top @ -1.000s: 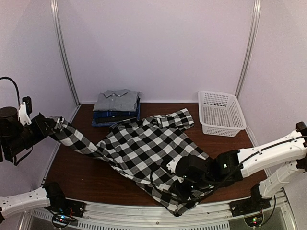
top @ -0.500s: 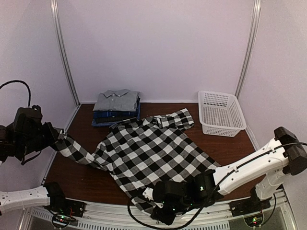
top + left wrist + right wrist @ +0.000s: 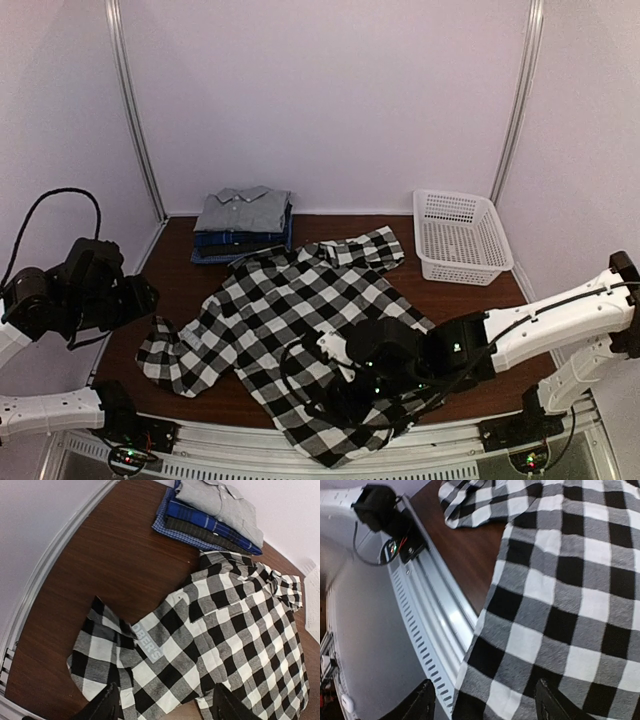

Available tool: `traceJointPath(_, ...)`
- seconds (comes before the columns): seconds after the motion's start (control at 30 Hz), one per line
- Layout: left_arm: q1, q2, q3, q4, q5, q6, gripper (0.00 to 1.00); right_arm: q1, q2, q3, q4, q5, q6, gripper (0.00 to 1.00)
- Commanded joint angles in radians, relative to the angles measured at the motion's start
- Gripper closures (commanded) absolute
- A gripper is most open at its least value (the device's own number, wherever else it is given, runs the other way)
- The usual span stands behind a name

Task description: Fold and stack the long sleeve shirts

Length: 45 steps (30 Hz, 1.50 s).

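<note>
Status: several shirts done, one left. Folded stack [image 3: 243, 228], grey shirt [image 3: 243, 208] on top, sits at the table's [image 3: 175, 265] far left. Black-and-white check shirt [image 3: 300, 320] lies spread and unfolded at centre.
Left gripper [image 3: 165, 705]: fingers apart, empty, above the crumpled sleeve [image 3: 102, 647].
Right gripper [image 3: 485, 700]: fingers apart, empty, over the shirt's lower edge beside the front rail [image 3: 435, 620].

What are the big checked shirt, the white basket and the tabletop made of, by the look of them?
Checked shirt: soft woven cloth, perhaps cotton flannel, matte; it lies in limp folds.
Basket: stiff white plastic, likely moulded; its walls are an even open lattice.
Table: dark brown wood or wood-look laminate, smooth, faintly shiny; I cannot tell which.
</note>
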Motion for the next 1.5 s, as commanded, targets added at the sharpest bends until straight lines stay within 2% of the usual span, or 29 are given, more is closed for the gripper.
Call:
traceJointPath(0.0,-0.002,0.070,0.036,0.193,0.122,0.107,0.35,-0.158,-0.078,-0.047,-0.037,0.154,0.020,0.31)
traceJointPath(0.27,-0.002,0.297,-0.032,0.534,0.311,0.198,0.40,-0.444,-0.128,-0.171,0.035,0.166,-0.001,0.37)
traceJointPath(0.53,0.010,0.609,-0.052,0.837,0.442,0.269,0.41,-0.486,-0.046,-0.198,0.013,0.224,-0.015,0.39)
traceJointPath(0.73,0.065,0.797,-0.013,0.934,0.527,0.319,0.42,-0.563,-0.023,-0.176,0.026,0.243,-0.027,0.39)
traceJointPath(0.87,0.088,0.876,0.008,0.955,0.564,0.342,0.43,-0.608,0.048,-0.071,0.027,0.272,-0.069,0.33)
traceJointPath(1.03,0.107,0.913,0.016,0.958,0.589,0.361,0.43,-0.630,0.215,0.132,0.018,0.312,-0.130,0.29)
traceJointPath(1.27,0.114,0.895,0.016,0.936,0.626,0.382,0.44,-0.664,0.455,0.430,0.010,0.412,-0.198,0.24)
traceJointPath(1.47,0.114,0.860,0.012,0.901,0.641,0.398,0.44,-0.702,0.632,0.624,0.018,0.441,-0.250,0.26)
